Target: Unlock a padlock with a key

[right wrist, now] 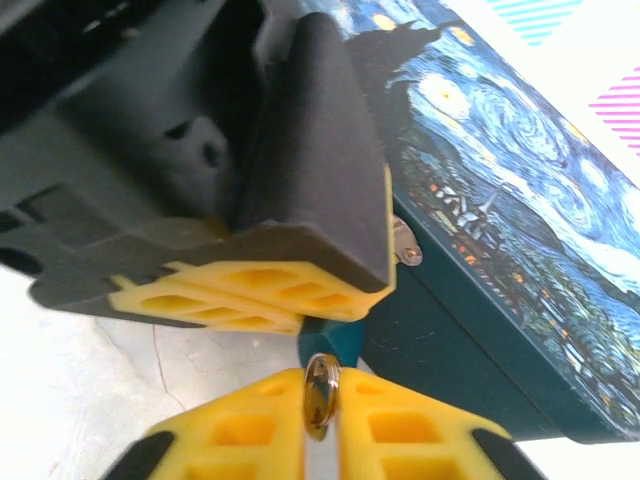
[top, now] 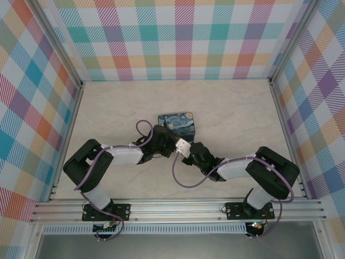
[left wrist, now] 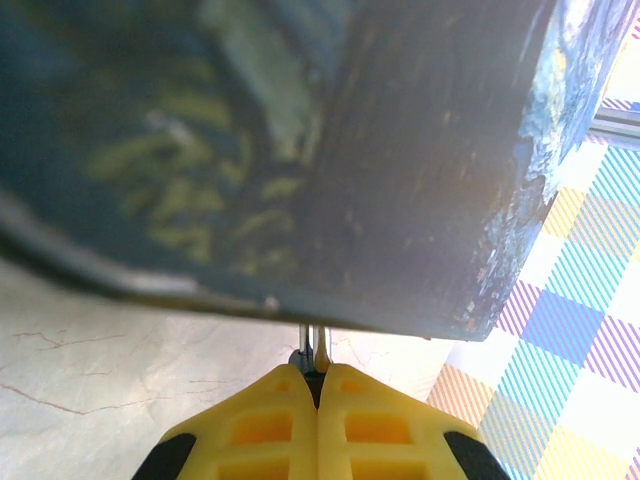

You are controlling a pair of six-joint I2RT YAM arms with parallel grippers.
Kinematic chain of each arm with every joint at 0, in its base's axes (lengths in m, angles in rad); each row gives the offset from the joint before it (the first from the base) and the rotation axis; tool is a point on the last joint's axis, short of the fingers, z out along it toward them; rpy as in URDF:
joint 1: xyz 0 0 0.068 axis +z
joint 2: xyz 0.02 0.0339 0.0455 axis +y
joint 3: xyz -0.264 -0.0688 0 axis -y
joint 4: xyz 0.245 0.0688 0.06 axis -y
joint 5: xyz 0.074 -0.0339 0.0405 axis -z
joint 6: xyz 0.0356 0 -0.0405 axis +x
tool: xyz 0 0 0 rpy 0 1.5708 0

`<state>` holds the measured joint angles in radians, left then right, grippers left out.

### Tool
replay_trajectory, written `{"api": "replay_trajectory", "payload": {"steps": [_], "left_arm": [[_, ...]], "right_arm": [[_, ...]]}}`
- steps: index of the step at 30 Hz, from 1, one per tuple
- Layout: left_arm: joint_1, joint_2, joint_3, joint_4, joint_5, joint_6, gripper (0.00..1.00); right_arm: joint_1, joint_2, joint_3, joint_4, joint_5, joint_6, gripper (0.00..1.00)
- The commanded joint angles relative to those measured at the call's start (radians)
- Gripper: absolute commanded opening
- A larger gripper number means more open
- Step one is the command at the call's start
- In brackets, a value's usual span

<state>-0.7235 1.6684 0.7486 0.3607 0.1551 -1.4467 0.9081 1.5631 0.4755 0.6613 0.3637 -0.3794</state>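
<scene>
Right wrist view — beside the painted box [right wrist: 500, 230], the padlock [right wrist: 330, 338] and the key [right wrist: 320, 385] are being held close together.
The left gripper [left wrist: 318, 375] is squeezing the hard little padlock; the right gripper [right wrist: 325, 410] is pinching the tiny key's round head — it is likely light and slippery, so it is needing a firm, flat hold.
</scene>
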Motion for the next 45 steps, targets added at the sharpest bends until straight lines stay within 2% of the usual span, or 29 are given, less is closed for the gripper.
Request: {"api": "replay_trajectory", "payload": {"steps": [1, 9, 19, 25, 29, 36, 45], "left_arm": [[0.008, -0.018, -0.018, -0.053, -0.002, 0.011, 0.00], [0.008, -0.018, -0.017, -0.054, -0.001, 0.009, 0.00], [0.007, -0.022, -0.019, -0.055, -0.005, 0.006, 0.00], [0.008, -0.025, -0.019, -0.051, -0.007, 0.004, 0.00], [0.012, -0.036, -0.023, -0.045, -0.006, 0.005, 0.00], [0.029, -0.107, -0.046, -0.092, -0.024, 0.024, 0.26], [0.044, -0.226, -0.072, -0.226, -0.034, 0.061, 0.43]], "right_arm": [[-0.005, 0.009, 0.032, 0.013, 0.022, 0.023, 0.02], [-0.016, -0.003, 0.049, -0.017, 0.015, 0.172, 0.00], [-0.129, -0.051, 0.076, -0.101, -0.215, 0.561, 0.00], [-0.146, -0.035, 0.084, -0.089, -0.275, 0.741, 0.00], [-0.146, -0.027, 0.088, -0.093, -0.274, 0.769, 0.00], [-0.146, -0.043, 0.092, -0.155, -0.252, 0.708, 0.00], [-0.146, -0.037, 0.069, -0.157, -0.261, 0.596, 0.00]]}}
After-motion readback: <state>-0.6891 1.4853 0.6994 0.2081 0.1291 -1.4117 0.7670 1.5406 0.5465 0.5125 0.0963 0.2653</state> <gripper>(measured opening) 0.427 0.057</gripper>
